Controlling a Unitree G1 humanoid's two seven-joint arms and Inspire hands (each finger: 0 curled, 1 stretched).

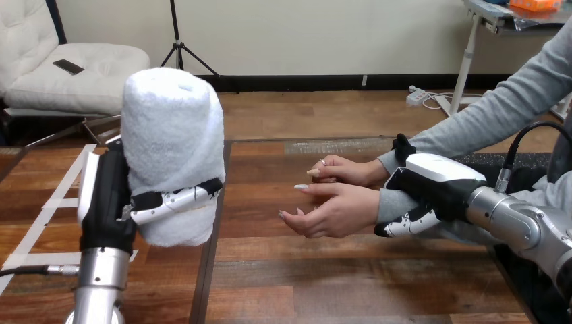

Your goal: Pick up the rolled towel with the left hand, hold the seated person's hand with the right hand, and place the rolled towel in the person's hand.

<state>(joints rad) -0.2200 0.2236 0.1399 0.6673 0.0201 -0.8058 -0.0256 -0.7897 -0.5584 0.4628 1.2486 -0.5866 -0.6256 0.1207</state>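
left hand (108, 196): I had it clenched round the rolled towel (172, 135), fingers (177, 198) wrapped across its lower front and the palm behind it, so the roll could not unwind or slide down.
rolled towel: it stood upright in my grasp, lifted clear of the bench (324, 270) at the view's left, with most of its length rising above my hand; gripping it low left the upper part free to go into a palm.
right hand (432, 185): I had it closed on the person's wrist over the grey sleeve, thumb above and fingers curled underneath, to steady that arm and keep it off the bench.
person's nearer hand (337, 212): it was held out past my right hand, turned partly palm-up with the fingers loosely bent, and it held nothing; that pose looked ready to receive the roll.
person's farther hand (347, 170): it sat just behind the nearer one, close to my right hand; I could not tell whether it touched it.
gap: the towel and the waiting palm were well apart, with bare bench between them.
step in hand: by my reading, pickup and wrist hold were done and the handover was not yet made.
next move: I judged the towel needed carrying across to the right and tipping so its side lay in the open palm before I let go.
risk: soft cloth could sag or unroll if I loosened too soon.
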